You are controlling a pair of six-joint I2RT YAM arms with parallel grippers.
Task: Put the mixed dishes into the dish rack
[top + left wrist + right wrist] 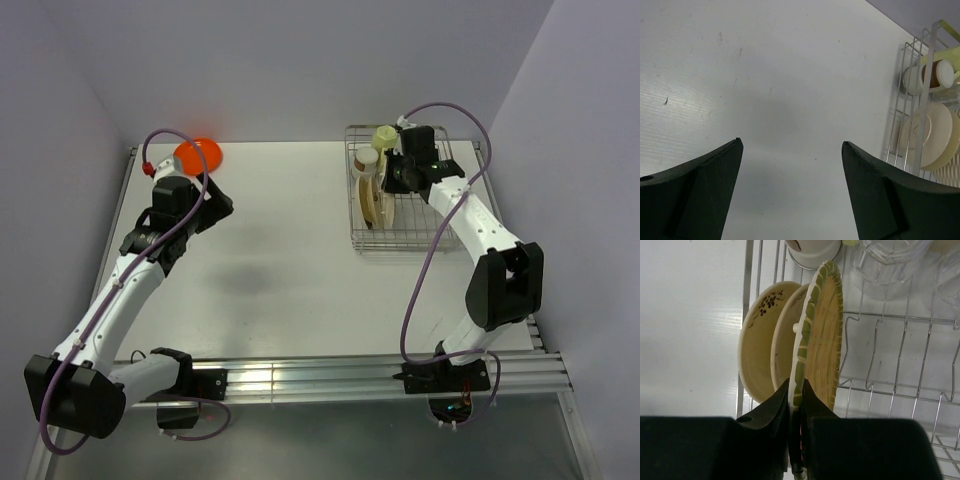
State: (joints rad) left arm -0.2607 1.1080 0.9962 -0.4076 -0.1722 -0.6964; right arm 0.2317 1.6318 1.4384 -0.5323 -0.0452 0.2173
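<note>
The dish rack [356, 238] stands at the back right; its bars also show in the right wrist view [747, 295] and the left wrist view [923, 100]. My right gripper [796, 386] is inside it [392, 180], shut on the rim of the woven yellow-brown plate [824, 340], which stands on edge. Beside it stand the tan plate [783, 335] and the cream plate with dark mark [757, 345]. The cream bowl [812, 252], the clear glass [885, 260] and the pale yellow-green mug [385, 135] sit at the rack's far end. The orange plate [198, 155] lies at the back left. My left gripper [222, 203] is open and empty just in front of it.
The white table [290, 250] stretches between the arms, and my left gripper [792, 142] hovers over bare tabletop. Purple walls close in the back and both sides. A metal rail [330, 375] runs along the near edge.
</note>
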